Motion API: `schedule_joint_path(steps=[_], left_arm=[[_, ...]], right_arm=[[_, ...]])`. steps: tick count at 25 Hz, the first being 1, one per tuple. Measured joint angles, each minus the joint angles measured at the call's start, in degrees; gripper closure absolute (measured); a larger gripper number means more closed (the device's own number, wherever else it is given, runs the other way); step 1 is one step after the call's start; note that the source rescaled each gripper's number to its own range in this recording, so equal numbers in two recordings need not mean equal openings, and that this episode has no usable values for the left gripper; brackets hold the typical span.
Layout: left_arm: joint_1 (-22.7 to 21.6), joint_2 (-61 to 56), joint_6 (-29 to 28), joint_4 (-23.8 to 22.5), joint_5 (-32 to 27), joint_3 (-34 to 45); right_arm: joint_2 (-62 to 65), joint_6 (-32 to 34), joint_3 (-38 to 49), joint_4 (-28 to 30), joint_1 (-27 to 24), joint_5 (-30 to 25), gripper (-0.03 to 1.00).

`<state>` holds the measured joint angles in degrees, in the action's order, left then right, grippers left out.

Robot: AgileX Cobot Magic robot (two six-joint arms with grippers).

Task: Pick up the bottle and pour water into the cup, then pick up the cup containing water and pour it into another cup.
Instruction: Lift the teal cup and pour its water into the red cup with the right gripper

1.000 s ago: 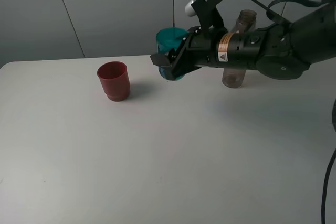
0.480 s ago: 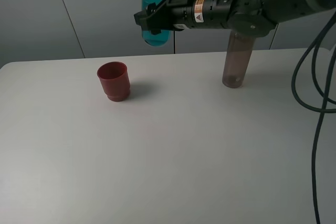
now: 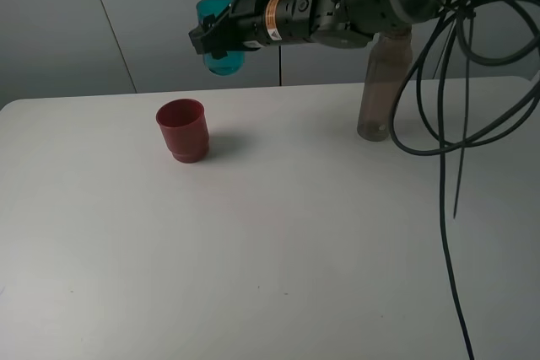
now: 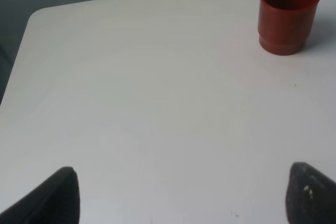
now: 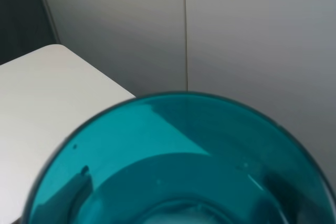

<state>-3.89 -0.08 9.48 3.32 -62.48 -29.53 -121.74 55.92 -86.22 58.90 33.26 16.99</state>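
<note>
My right gripper [image 3: 213, 38] is shut on the teal-blue cup [image 3: 223, 40], holding it in the air above the table, up and slightly right of the dark red cup [image 3: 183, 130]. The right wrist view is filled by the teal cup's rim and inside [image 5: 178, 166]. Upright at the back right of the table stands the smoky bottle [image 3: 381, 94], partly behind the right arm. My left gripper [image 4: 186, 195] is open over bare table, with the red cup [image 4: 289, 14] well ahead of it. It does not show in the exterior view.
The white table [image 3: 253, 250] runs to a grey panelled wall behind. Black cables [image 3: 447, 124] hang from the right arm down over the table's right side.
The right arm has carried the teal cup up and to the left, closer to the red cup. The bottle and red cup have not moved.
</note>
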Motion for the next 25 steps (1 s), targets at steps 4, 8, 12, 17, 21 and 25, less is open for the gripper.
schedule_joint_path(steps=[4,8,12,17,21,25], left_arm=[[0.00,0.00,0.00,0.00,0.00,0.00],[0.00,0.00,0.00,0.00,0.00,0.00],[0.00,0.00,0.00,0.00,0.00,0.00],[0.00,0.00,0.00,0.00,0.00,0.00],[0.00,0.00,0.00,0.00,0.00,0.00],[0.00,0.00,0.00,0.00,0.00,0.00]], right_arm=[[-3.62,0.67,-5.01,2.35,0.68,-0.21,0.88],[-6.84,1.03,-9.60,4.49,1.16,-0.91,0.88],[-9.99,1.43,-13.54,5.34,1.51,-1.42,0.88],[-13.21,1.67,-17.04,6.49,1.88,-3.83,0.88],[-15.23,1.16,-18.86,8.43,1.88,-5.56,0.88],[-15.55,-2.89,-19.01,9.47,1.88,-8.07,0.88]])
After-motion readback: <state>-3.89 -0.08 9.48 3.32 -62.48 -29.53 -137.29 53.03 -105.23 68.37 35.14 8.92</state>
